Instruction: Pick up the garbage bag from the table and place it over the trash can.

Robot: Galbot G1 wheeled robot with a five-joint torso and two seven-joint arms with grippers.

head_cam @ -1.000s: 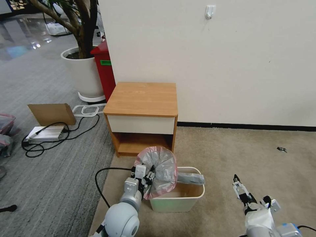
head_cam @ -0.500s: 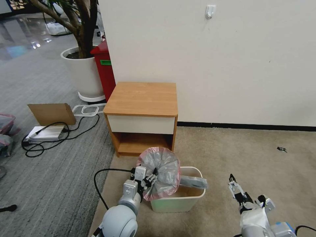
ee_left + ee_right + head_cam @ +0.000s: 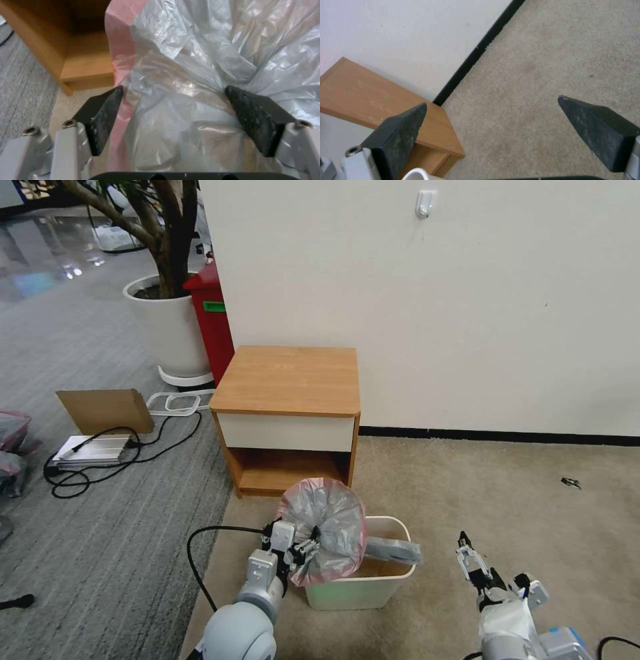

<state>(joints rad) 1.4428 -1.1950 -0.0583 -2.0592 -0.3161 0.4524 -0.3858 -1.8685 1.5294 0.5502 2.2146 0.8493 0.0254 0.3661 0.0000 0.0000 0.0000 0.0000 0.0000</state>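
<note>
Hovering at the can's (image 3: 360, 583) left rim, the left gripper (image 3: 301, 549) has its jaws spread around the bag (image 3: 327, 530), which drapes over that edge. The right gripper (image 3: 469, 565) waits released on the can's right. Next, I judge, the rim needs stretching over every corner.

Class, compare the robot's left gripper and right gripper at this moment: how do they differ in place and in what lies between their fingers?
The left gripper sits beside the trash can with the garbage bag bunched between its spread fingers; the right gripper has nothing between its fingers. The left gripper is at the bin's left side, the right gripper over bare carpet to its right. Both are open.
</note>
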